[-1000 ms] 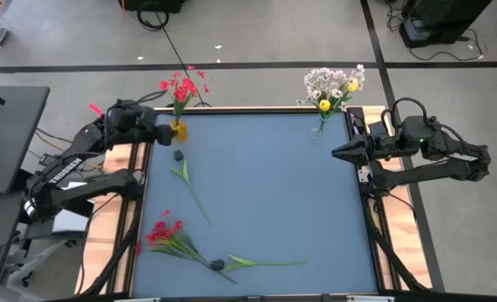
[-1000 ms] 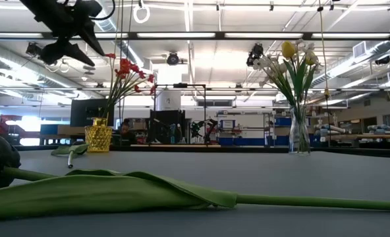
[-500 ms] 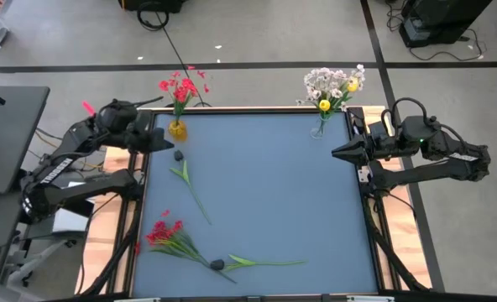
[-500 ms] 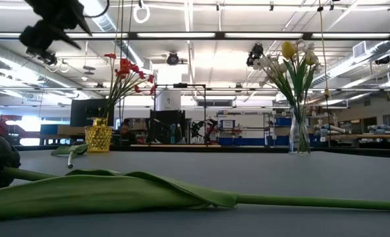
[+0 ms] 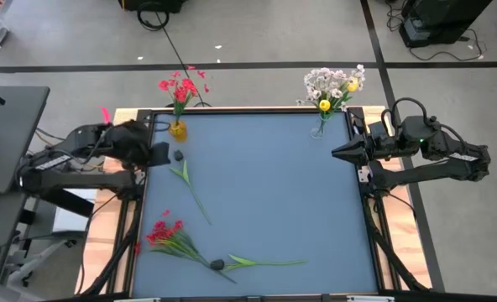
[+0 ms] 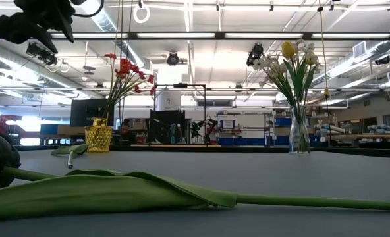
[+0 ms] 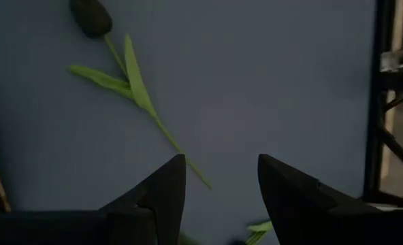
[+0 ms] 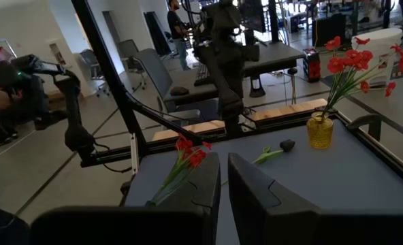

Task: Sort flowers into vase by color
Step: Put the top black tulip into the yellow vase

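Left claw (image 5: 158,153) has drawn back from the yellow vase (image 5: 177,129), upper left, fingers apart and empty. Next candidate: dark bloom (image 5: 179,155) beside it on the tabletop (image 5: 265,193). Right claw (image 5: 336,152) narrow, waiting.

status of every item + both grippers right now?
left gripper: open, empty, above the table's left edge
right gripper: shut, empty, at the right edge
yellow vase: upright, red flowers in it
clear vase: upright, white and yellow flowers in it
dark bloom stem: lying flat
red spray: lying flat
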`<action>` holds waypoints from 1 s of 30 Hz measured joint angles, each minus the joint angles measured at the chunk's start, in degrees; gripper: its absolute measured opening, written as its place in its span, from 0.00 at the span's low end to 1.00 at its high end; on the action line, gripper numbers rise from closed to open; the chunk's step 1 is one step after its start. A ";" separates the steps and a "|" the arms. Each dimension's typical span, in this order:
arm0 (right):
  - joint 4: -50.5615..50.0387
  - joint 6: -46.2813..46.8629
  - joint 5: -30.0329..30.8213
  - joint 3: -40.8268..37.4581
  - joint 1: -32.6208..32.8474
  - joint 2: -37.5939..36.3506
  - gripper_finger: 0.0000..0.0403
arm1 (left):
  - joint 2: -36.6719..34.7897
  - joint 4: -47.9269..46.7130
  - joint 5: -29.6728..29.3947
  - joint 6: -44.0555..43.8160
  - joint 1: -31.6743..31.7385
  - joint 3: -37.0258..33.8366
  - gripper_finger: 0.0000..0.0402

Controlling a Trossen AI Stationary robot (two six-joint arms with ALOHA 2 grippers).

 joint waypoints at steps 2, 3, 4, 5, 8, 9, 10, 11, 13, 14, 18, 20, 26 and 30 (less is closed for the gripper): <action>0.00 0.00 0.00 0.00 0.00 0.00 0.10 | 1.86 0.07 -1.16 -2.07 -3.26 -0.01 0.47; 0.00 0.00 0.00 0.00 0.00 0.00 0.10 | 2.96 0.07 -1.64 -3.40 -4.89 0.00 0.47; 0.00 0.00 0.01 0.00 -0.01 0.00 0.10 | 4.14 0.09 -2.41 -4.57 -6.71 0.00 0.47; 0.00 0.00 0.00 0.00 -0.01 0.00 0.10 | 5.50 0.13 -2.76 -5.86 -8.56 -0.02 0.47; 0.00 0.00 0.01 0.00 0.00 0.00 0.10 | 9.48 0.16 -4.56 -11.09 -14.24 -0.02 0.47; 0.00 0.00 0.00 0.00 -0.02 0.00 0.10 | 10.70 0.22 -5.42 -12.79 -16.01 -0.02 0.47; 0.00 0.00 0.00 0.00 -0.01 0.00 0.10 | 11.99 0.36 -6.30 -14.23 -17.72 -0.02 0.47; 0.00 0.00 0.02 0.00 0.00 0.00 0.10 | 13.22 0.42 -7.63 -15.55 -19.20 -0.02 0.47; 0.00 0.00 0.00 0.00 0.00 0.00 0.10 | 15.72 0.66 -11.09 -19.38 -21.59 -0.07 0.47; 0.01 0.00 0.00 0.00 0.00 0.00 0.10 | 16.81 1.14 -12.62 -20.99 -22.57 -0.07 0.47; 0.01 0.00 0.00 0.00 0.00 -0.01 0.10 | 22.32 3.36 -16.51 -23.27 -23.90 -0.07 0.47; 0.00 0.00 0.02 0.00 0.00 0.00 0.10 | 25.19 4.76 -17.38 -23.33 -23.42 -0.07 0.47; 0.01 0.00 0.00 0.00 -0.01 0.00 0.10 | 34.11 6.39 -17.75 -23.35 -20.52 -0.07 0.47; 0.02 0.01 0.02 0.00 0.00 -0.01 0.10 | 36.04 13.91 -16.27 -24.16 -18.48 -5.51 0.47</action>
